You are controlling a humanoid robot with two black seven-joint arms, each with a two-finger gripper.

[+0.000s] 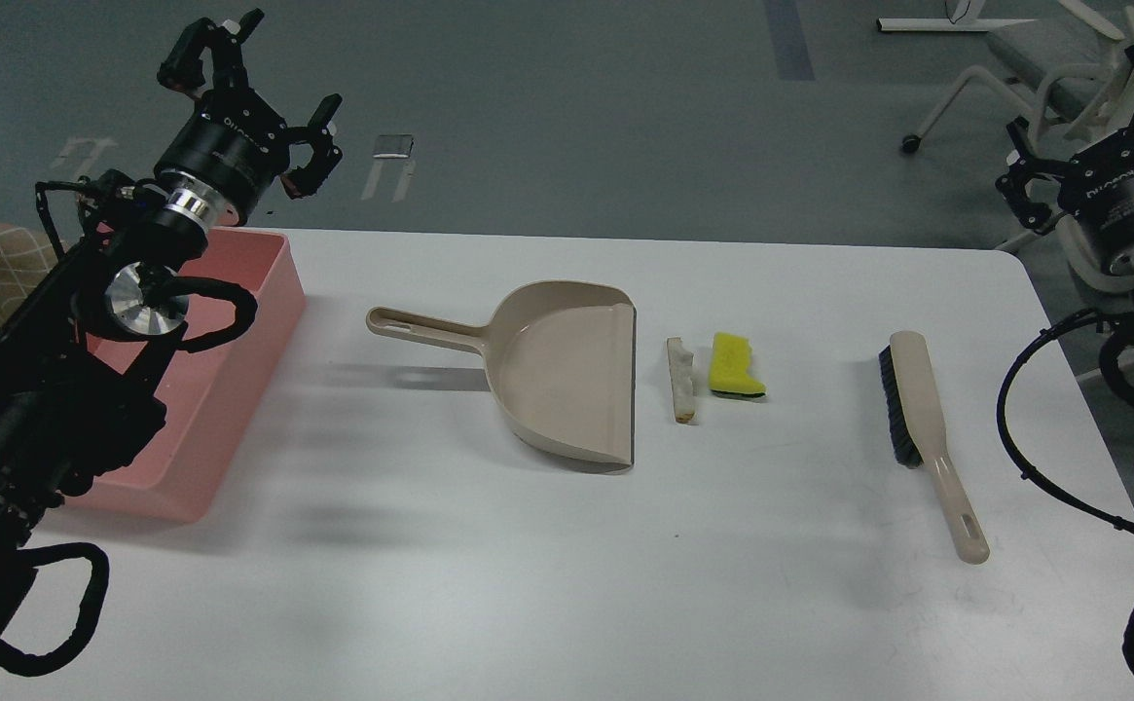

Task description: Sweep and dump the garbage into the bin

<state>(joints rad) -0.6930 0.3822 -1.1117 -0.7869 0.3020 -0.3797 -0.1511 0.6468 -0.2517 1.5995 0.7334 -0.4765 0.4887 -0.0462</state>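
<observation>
The sponge chunk and bread slice are seen on the table beside the dustpan. The bin is placed far left. The left gripper is held spread apart; the right gripper is open too.

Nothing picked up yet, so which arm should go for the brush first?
Right, probably. The brush lies at the table's right side, near the right gripper. The left gripper hovers open over the bin, closer to the dustpan handle.
</observation>
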